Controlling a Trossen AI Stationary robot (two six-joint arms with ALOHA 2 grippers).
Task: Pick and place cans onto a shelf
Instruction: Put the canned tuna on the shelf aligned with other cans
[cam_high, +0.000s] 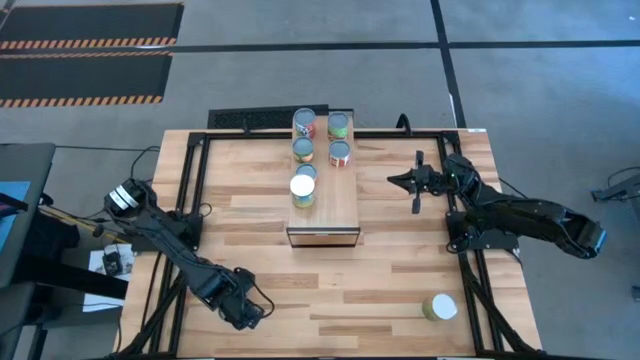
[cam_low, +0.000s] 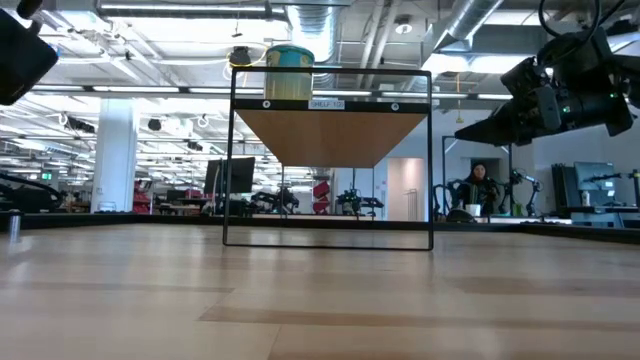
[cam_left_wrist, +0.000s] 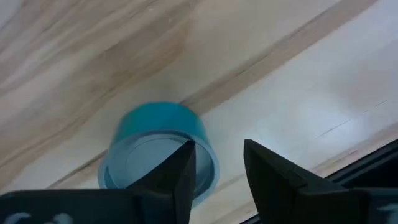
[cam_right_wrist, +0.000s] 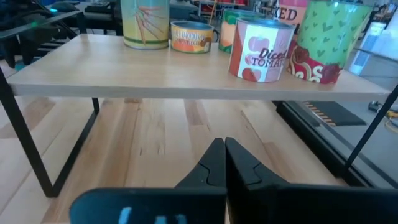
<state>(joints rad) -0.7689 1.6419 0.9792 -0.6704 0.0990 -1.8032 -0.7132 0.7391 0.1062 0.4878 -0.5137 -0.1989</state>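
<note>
The shelf (cam_high: 335, 205) is a light-wood board on an open black frame at the table's middle, with several cans (cam_high: 338, 125) standing on its top, one of them white-topped (cam_high: 303, 187). The cans also show in the right wrist view (cam_right_wrist: 260, 50). My left gripper (cam_high: 245, 312) is open near the front left, above a teal can (cam_left_wrist: 149, 146) that stands on the table; one finger (cam_left_wrist: 177, 174) shows in front of its top. My right gripper (cam_right_wrist: 221, 162) is shut and empty, in the air to the right of the shelf (cam_right_wrist: 186, 78), pointing at it. Another can (cam_high: 438, 307) rests on the table at the front right.
Black frame rails (cam_high: 195, 180) run along the table's left, right and far sides. The shelf stands on thin black legs (cam_low: 228, 160) with open room under it. Bare wood lies between the shelf and the front edge. A person (cam_low: 478, 190) sits far behind the table.
</note>
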